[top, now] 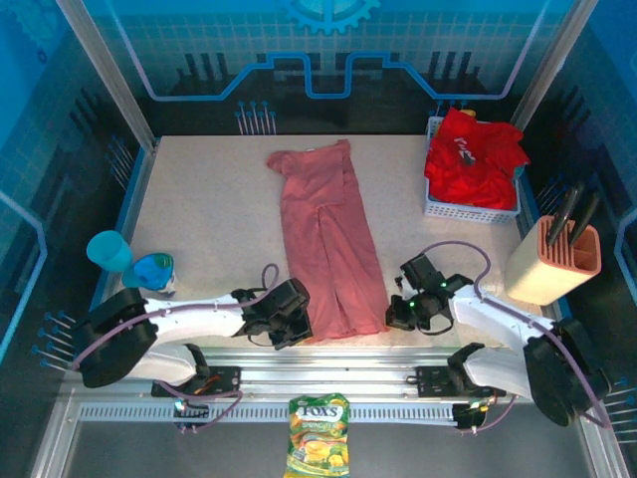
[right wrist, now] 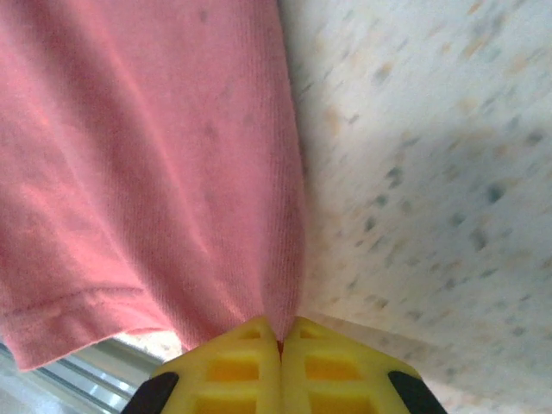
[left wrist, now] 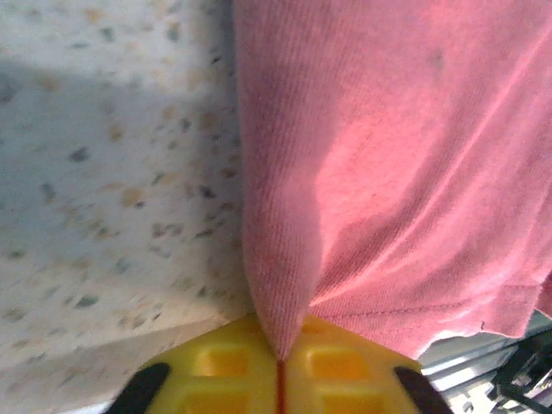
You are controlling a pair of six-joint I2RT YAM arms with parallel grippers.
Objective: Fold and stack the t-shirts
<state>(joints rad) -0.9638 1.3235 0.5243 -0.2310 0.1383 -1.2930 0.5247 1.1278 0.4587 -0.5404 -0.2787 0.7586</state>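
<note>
Pink t-shirt (top: 328, 244) between blue cup (top: 107, 249) and basket (top: 470, 210)

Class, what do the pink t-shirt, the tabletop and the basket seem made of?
Pink t-shirt: soft matte knit cloth, fine ribs and a stitched hem. Tabletop: hard, speckled like stone, perhaps laminate. Basket: white, likely plastic, with a gridded wall.

Speckled table (top: 209, 219), salmon-pink t-shirt (top: 323, 239) flat at centre, white basket (top: 468, 209) far right, blue cup (top: 107, 249) left
</note>
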